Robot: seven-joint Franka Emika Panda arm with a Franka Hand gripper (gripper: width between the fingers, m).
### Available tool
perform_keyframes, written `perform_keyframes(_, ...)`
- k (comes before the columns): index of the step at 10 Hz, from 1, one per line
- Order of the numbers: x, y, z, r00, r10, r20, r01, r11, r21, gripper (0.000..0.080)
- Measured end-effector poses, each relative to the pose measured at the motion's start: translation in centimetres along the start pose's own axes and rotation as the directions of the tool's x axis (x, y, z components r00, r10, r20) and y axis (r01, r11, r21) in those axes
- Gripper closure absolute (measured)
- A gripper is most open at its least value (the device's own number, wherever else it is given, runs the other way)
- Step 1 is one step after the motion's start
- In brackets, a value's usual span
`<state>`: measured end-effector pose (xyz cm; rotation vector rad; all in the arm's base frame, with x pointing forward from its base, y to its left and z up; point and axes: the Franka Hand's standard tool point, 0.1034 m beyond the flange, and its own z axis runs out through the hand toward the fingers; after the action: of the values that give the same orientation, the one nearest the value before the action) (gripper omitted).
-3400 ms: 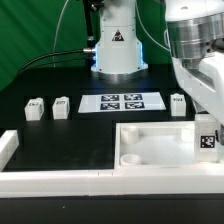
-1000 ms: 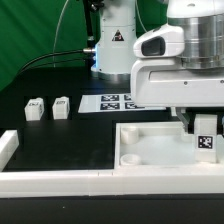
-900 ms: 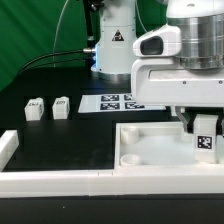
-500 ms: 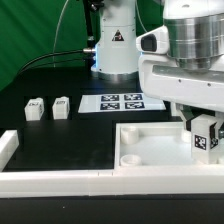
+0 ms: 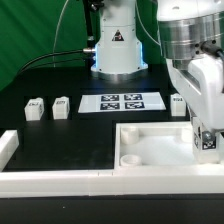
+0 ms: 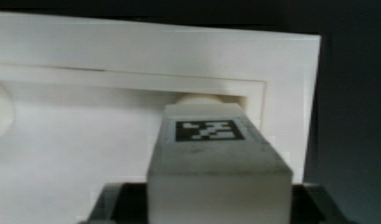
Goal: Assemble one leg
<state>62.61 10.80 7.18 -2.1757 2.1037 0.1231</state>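
Exterior view shows the robot arm (image 5: 195,60) coming down at the exterior view's right, over the large white panel (image 5: 160,150) that lies on the black tabletop (image 5: 60,135). The hand (image 5: 205,135) is low at the panel's near right corner, and it is clamped on the leg (image 5: 207,142), a small white post whose black-and-white tag faces the camera. The leg stands upright between the fingers, at the corner of the panel; whether its lower end already sits inside the corner socket I cannot tell from this view. A round socket (image 5: 129,158) is visible at the panel's near left corner. Behind the panel, the marker board (image 5: 122,102) lies flat on the tabletop. At the exterior view's left two more small white posts stand side by side, one (image 5: 35,108) nearer the edge and the other (image 5: 61,106) just beside it. Another post (image 5: 178,103) stands near the marker board, just left of the arm. Wrist view looks along the held leg (image 6: 213,155): its tagged face is toward the camera, the dark fingers (image 6: 125,200) press on both its sides, and its far end meets the inner corner of the panel (image 6: 98,70), at the raised rim.
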Motion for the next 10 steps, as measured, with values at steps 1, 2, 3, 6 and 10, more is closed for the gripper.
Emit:
perform_keyframes(1, -0.05, 0.01, 0.02, 0.999, 0.036, 0.003, -0.036, 0.999, 0.0, 0.0508)
perform_keyframes(2, -0.12, 0.0, 0.02, 0.99, 0.144, 0.01, -0.144, 0.99, 0.0, 0.0508)
perform_keyframes(3, -0.18, 0.02, 0.07, 0.983, 0.182, 0.013, -0.182, 0.983, -0.001, 0.0508)
perform_keyframes(6, -0.22, 0.06, 0.15, 0.994, 0.108, 0.013, -0.108, 0.994, -0.002, 0.026)
perform_keyframes(10, -0.22, 0.15, 0.22, 0.979, -0.206, 0.012, 0.206, 0.979, -0.004, 0.0151)
